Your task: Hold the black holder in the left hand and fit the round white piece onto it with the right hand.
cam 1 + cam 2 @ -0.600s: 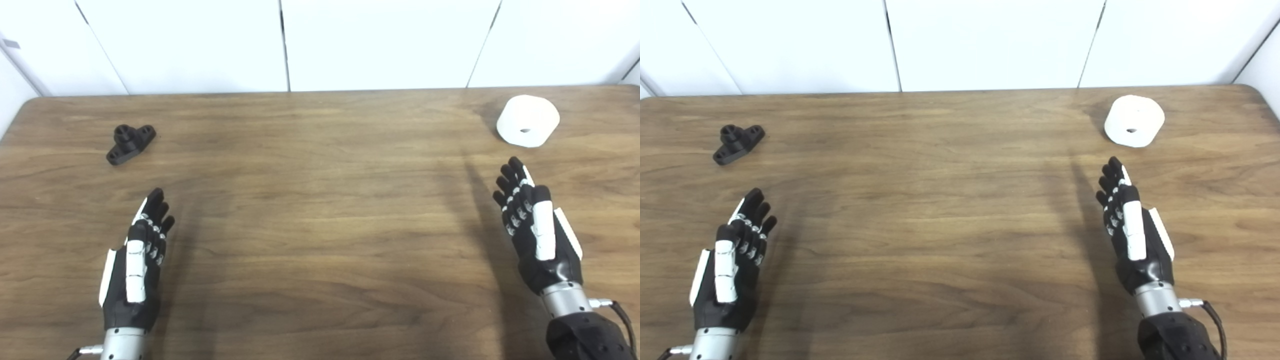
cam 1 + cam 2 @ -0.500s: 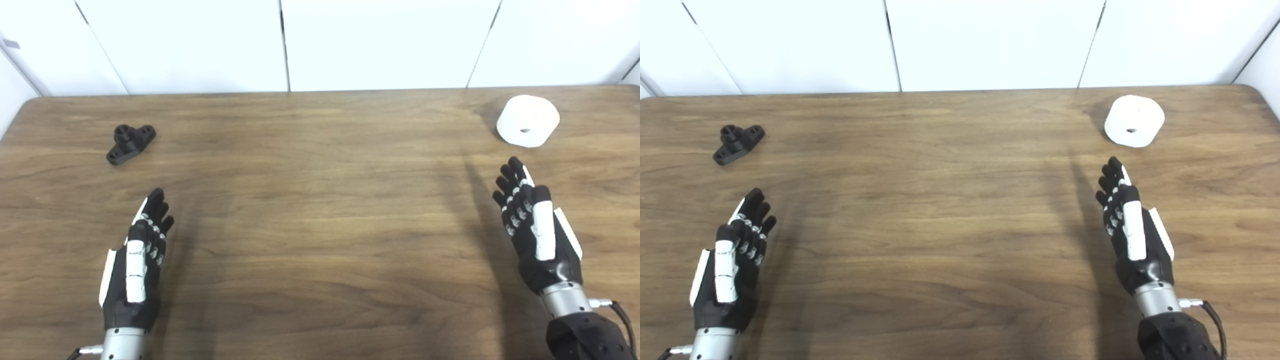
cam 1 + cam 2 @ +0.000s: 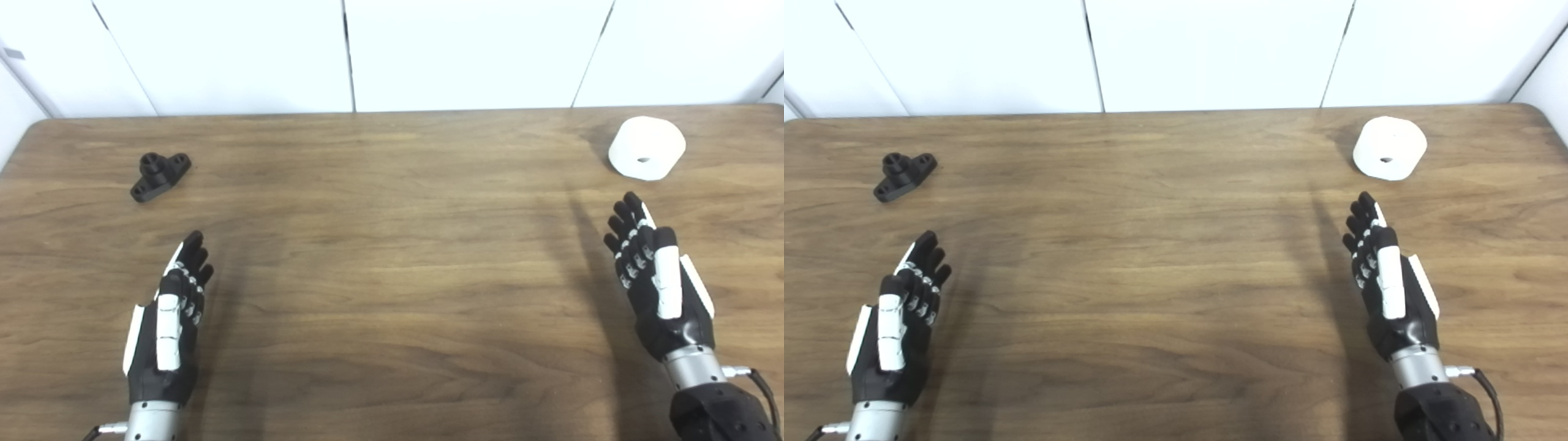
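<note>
While both hands hold nothing, the scene reads as follows across the wooden table (image 3: 392, 257). At the far left, the black holder (image 3: 159, 176) lies on the table surface, its short round post pointing up from a flat base with a mounting hole at each end. Nearer the camera and slightly to the right of it, the left hand (image 3: 168, 324) hovers above the table, well apart from the holder, with its fingers (image 3: 193, 254) extended forward and lying close beside one another, thumb alongside, gripping nothing. The middle of the table is bare wood. On the right side, the right hand (image 3: 658, 282) is likewise extended flat, fingers (image 3: 628, 220) straight and close together, pointing toward the far edge, holding nothing. Beyond its fingertips, near but not touching, the round white piece (image 3: 646, 148) rests on the table at the far right, a small dark hole visible in the face turned toward the camera. White wall panels (image 3: 465, 55) stand behind the table.
</note>
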Motion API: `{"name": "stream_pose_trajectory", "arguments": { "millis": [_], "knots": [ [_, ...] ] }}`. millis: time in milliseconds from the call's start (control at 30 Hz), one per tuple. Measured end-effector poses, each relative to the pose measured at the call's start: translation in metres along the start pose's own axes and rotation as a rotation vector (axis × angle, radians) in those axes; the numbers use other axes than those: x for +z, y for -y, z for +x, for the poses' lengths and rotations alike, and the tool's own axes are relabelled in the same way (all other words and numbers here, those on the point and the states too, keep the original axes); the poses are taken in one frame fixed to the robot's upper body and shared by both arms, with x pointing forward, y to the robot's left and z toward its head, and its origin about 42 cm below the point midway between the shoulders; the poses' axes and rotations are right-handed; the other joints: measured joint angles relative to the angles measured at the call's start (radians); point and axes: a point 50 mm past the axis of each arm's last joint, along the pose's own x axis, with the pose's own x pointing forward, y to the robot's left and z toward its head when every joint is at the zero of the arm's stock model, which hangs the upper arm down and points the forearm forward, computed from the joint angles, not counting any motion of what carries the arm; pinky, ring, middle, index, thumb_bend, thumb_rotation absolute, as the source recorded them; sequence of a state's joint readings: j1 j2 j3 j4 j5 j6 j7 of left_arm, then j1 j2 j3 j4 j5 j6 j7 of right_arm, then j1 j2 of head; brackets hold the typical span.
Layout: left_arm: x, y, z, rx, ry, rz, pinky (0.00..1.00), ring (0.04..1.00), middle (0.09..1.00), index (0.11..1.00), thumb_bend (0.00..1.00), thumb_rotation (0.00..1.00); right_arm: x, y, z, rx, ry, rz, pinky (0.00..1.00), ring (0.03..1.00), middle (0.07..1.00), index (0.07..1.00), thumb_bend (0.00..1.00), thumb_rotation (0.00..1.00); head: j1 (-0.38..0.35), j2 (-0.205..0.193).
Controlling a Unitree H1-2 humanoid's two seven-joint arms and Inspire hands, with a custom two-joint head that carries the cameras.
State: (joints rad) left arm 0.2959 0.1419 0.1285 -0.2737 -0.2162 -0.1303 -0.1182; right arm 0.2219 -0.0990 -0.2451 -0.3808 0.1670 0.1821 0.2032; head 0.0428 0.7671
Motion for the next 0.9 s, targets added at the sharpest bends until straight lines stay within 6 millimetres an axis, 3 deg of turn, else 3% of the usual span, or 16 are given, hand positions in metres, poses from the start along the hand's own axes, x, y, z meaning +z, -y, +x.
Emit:
{"name": "stream_pose_trajectory", "arguments": {
  "millis": [233,500,600,633,900],
  "knots": [
    [-0.008,0.011,-0.001,-0.018,-0.015,0.014,0.98,0.988,0.973,0.931,0.51,0.95,-0.009,0.013,-0.003,-0.01,-0.01,-0.005,1.0,1.0,1.0,1.0,0.61,1.0,0.144,-0.06],
    [-0.009,0.022,-0.001,-0.022,-0.003,0.038,0.98,0.999,0.994,0.949,0.53,0.93,-0.018,0.021,-0.004,-0.009,-0.009,-0.007,1.0,1.0,1.0,1.0,0.69,1.0,0.178,-0.115],
    [-0.01,0.024,-0.001,-0.016,0.0,0.044,0.97,1.0,0.994,0.94,0.51,0.91,-0.019,0.022,-0.004,-0.007,-0.005,-0.009,1.0,1.0,1.0,1.0,0.69,1.0,0.192,-0.13],
    [-0.01,0.024,-0.001,-0.013,0.003,0.043,0.97,1.0,0.997,0.941,0.51,0.91,-0.02,0.022,-0.004,-0.007,-0.002,-0.01,1.0,1.0,1.0,1.0,0.68,1.0,0.21,-0.155],
    [-0.011,0.026,-0.002,-0.007,0.041,0.058,0.97,0.996,0.99,0.933,0.5,0.91,-0.026,0.025,-0.005,0.003,0.017,-0.004,1.0,1.0,1.0,1.0,0.68,1.0,0.229,-0.19]
  ]
}}
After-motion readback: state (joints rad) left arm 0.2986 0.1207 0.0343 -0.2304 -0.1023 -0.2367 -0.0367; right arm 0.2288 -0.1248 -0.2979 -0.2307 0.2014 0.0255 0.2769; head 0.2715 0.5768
